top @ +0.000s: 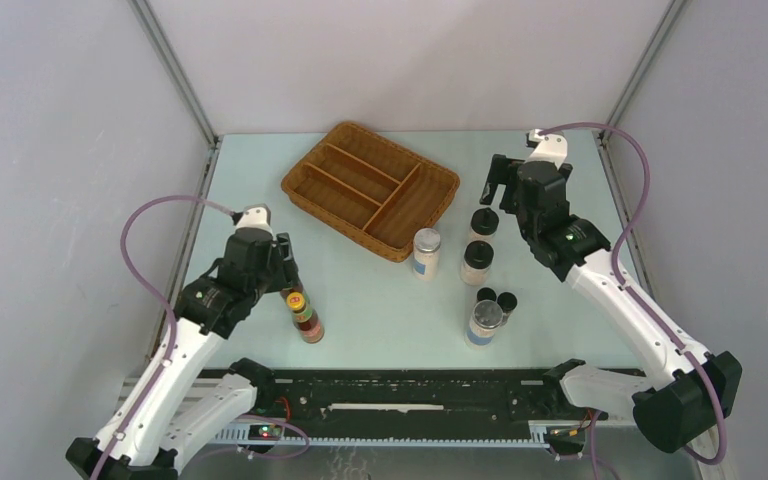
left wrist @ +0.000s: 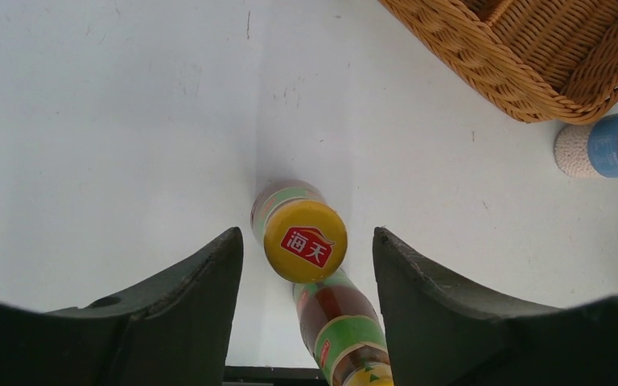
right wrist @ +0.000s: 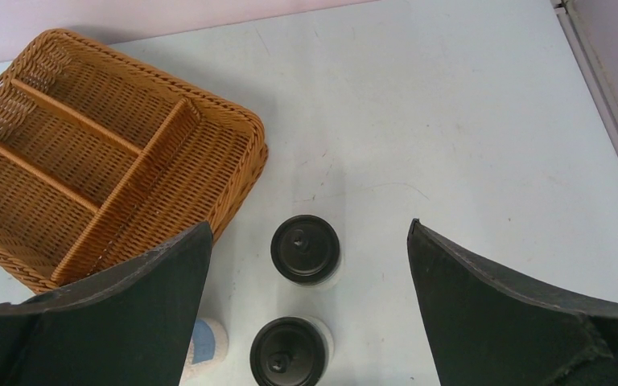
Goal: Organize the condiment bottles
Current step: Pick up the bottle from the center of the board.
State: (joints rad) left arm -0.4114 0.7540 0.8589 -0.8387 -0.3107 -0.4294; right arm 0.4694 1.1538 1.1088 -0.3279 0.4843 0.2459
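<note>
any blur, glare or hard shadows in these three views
Top external: soft even light, no glare, all sharp. Left wrist: yellow-capped sauce bottle crisp, cap label legible, faint shadow beyond it. Right wrist: black-capped shakers sharp, only faint shadows.

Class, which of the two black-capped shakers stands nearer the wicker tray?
The far shaker, farther from the arm bases, just off the wicker tray's right corner; the near shaker stands closer to the bases.

Pale table (top: 380,300), wicker tray (top: 400,250) at back, sauce bottles (top: 295,299) left, jars (top: 426,252), shakers (top: 476,262), vials (top: 506,300) centre-right
</note>
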